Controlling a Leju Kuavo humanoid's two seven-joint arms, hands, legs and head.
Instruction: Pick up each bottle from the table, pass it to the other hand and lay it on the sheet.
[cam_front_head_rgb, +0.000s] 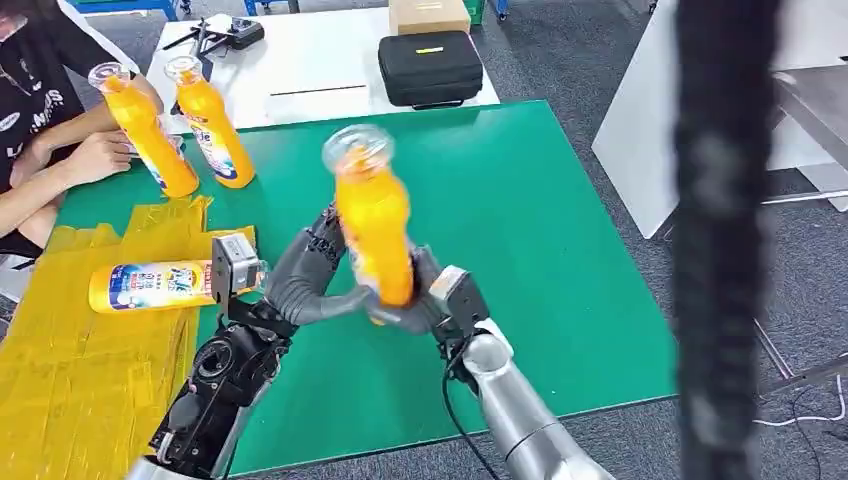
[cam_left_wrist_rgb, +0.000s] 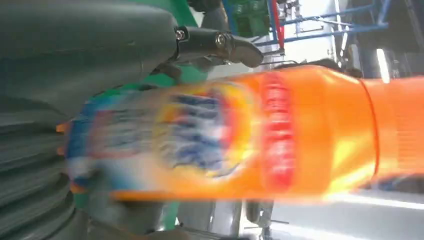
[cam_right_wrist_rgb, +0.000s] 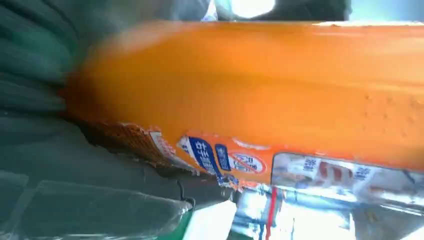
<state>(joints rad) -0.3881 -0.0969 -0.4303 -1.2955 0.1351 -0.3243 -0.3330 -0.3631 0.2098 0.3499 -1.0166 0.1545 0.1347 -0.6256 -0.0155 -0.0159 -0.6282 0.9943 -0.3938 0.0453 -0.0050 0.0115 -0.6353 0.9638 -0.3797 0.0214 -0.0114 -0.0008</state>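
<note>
Centre: held bottle (cam_front_head_rgb: 374, 225) above the table (cam_front_head_rgb: 540, 220). Left: lying bottle (cam_front_head_rgb: 150, 286) on the sheet (cam_front_head_rgb: 70, 350). Upper left: two upright bottles (cam_front_head_rgb: 215, 125).

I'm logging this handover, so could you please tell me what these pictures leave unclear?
- Held bottle: blurred by motion in the head view; its cap is hard to read.
- Its label: smeared in the left wrist view, unreadable.
- Far right of the room: hidden by a dark blurred bar.
- Person: cut off by the left edge.
</note>
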